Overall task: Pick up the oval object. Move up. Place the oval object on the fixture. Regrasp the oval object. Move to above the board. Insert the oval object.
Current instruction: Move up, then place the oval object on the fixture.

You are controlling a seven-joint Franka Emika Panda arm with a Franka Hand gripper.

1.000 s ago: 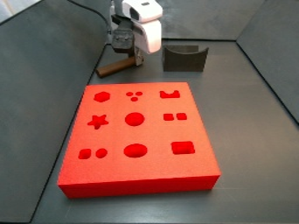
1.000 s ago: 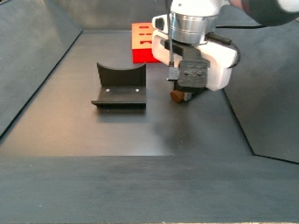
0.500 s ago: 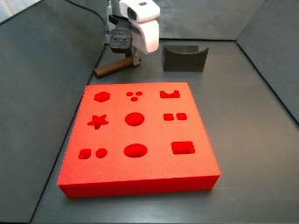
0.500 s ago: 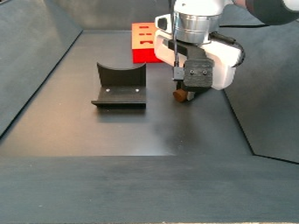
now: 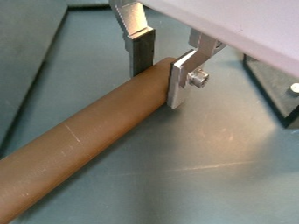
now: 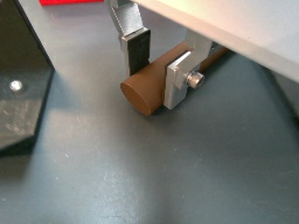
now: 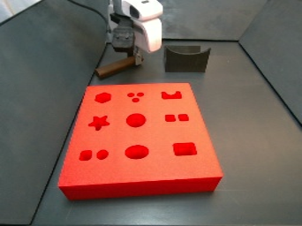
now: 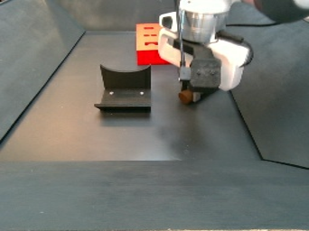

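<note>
In a side view the peg (image 7: pixel 117 65) lies on the dark floor at the far left, just beyond the board's (image 7: pixel 139 131) far left corner, with the gripper (image 7: pixel 129 58) low over its right end; the fixture (image 7: pixel 186 58) stands to the right of the gripper, near but apart from it, and the board fills the middle and near part of the floor, its star, hexagon, round, square and oval recesses all unfilled. In the opposite side view the order runs the other way — the fixture (image 8: pixel 123 88) sits left of centre with its curved notch upward, the gripper (image 8: pixel 189 91) is down at the floor to its right, and only a brown end of the peg (image 8: pixel 189 97) shows beneath it; a strip of the board (image 8: pixel 150 43) shows beyond, behind the arm. Both wrist views look down between the fingers: the peg (image 5: pixel 87 131) lies flat on the floor and passes between the dark pad of one finger (image 5: pixel 142 52) and the silver plate of the other (image 5: pixel 184 80) — the plates sit against its two sides, so the gripper (image 5: pixel 162 70) is clamped on the peg near one end. In a wrist view the peg's oval end face (image 6: pixel 142 92) points toward the camera just beside the gripper (image 6: pixel 158 72), and the edge of the fixture (image 6: pixel 24 87) shows at the side, apart from the peg.
</note>
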